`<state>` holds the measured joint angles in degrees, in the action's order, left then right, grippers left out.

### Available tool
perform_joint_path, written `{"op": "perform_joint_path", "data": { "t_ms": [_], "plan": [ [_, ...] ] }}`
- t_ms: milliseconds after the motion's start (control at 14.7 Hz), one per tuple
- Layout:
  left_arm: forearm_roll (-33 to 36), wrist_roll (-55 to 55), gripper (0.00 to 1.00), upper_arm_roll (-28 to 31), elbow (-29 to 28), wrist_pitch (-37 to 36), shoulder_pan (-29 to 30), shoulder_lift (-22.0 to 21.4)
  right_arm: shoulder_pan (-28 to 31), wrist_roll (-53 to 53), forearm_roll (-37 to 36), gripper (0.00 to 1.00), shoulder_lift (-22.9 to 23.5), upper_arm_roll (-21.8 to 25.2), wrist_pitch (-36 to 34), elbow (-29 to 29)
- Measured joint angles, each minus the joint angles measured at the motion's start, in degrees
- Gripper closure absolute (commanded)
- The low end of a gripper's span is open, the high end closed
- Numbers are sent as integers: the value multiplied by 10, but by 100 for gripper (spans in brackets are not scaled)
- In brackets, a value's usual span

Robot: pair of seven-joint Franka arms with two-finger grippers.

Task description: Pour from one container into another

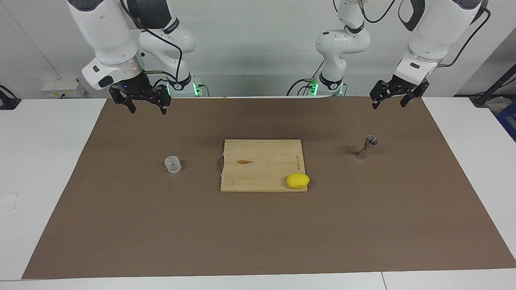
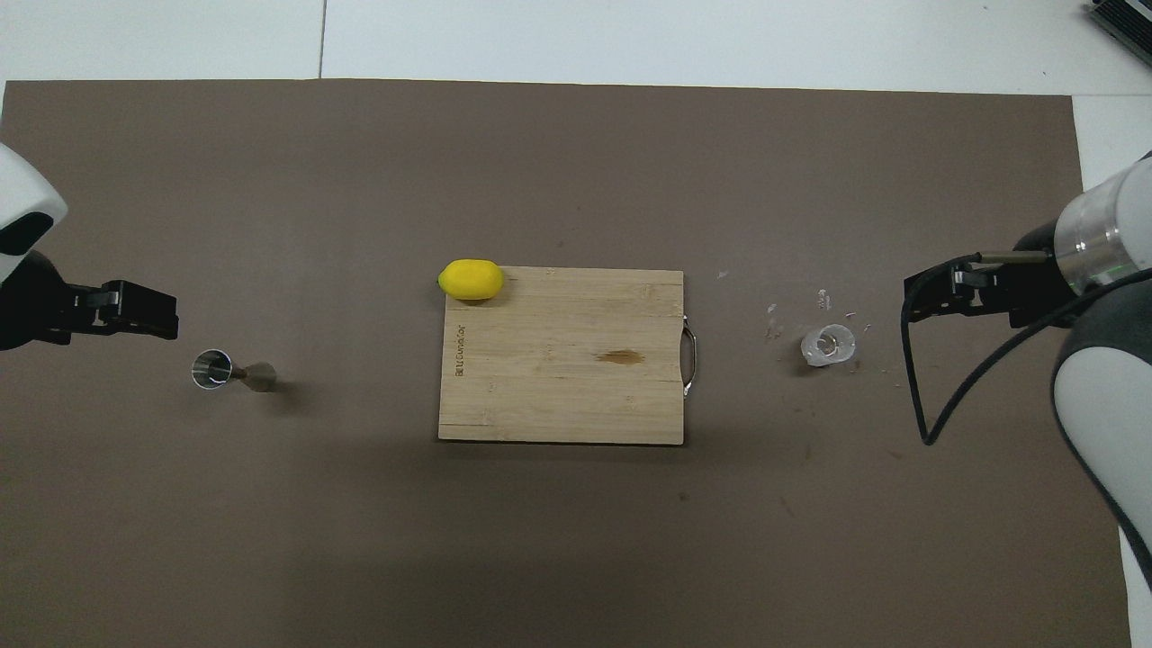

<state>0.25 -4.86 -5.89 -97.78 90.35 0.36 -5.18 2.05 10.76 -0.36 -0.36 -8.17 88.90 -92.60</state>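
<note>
Over the mat's [image 1: 258,241] left and right sides, the left gripper [image 1: 390,102] and right gripper [image 1: 147,107] hang spread, empty. Clear cup [image 1: 173,165] and jigger [image 1: 366,147] flank the cutting board [image 1: 258,161].

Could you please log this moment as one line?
left claw: open, raised | right claw: open, raised | plastic cup, jigger: untouched

The wooden cutting board [image 2: 561,355] carries a short printed line of lettering along the edge opposite its handle, too small to make out; nothing else bears text.
</note>
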Motion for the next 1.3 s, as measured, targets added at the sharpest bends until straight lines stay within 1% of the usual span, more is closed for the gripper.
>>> {"op": "perform_joint_path", "data": {
  "t_ms": [205,341,545,682,886,1023,1159,1295],
  "plan": [
    [0,0,0,0,0,2,0,0,4,0,0,0,0,0,0,0],
    [0,0,0,0,-4,23,0,0,5,0,0,0,0,0,0,0],
    [0,-7,0,-1,-56,127,0,-2,5,0,0,0,0,0,0,0],
    [0,-12,0,0,-85,182,0,7,5,0,0,0,0,0,0,0],
    [-1,-58,0,-1,-100,252,-1,50,5,0,0,0,0,-1,0,0],
    [-1,-96,0,-5,-109,314,-2,79,9,0,0,0,0,0,0,0],
    [-2,-126,0,-7,-122,348,-2,92,14,0,0,0,0,1,0,0],
    [-3,-144,0,-6,-131,370,-2,92,14,0,0,0,0,1,0,0]
  ]
}}
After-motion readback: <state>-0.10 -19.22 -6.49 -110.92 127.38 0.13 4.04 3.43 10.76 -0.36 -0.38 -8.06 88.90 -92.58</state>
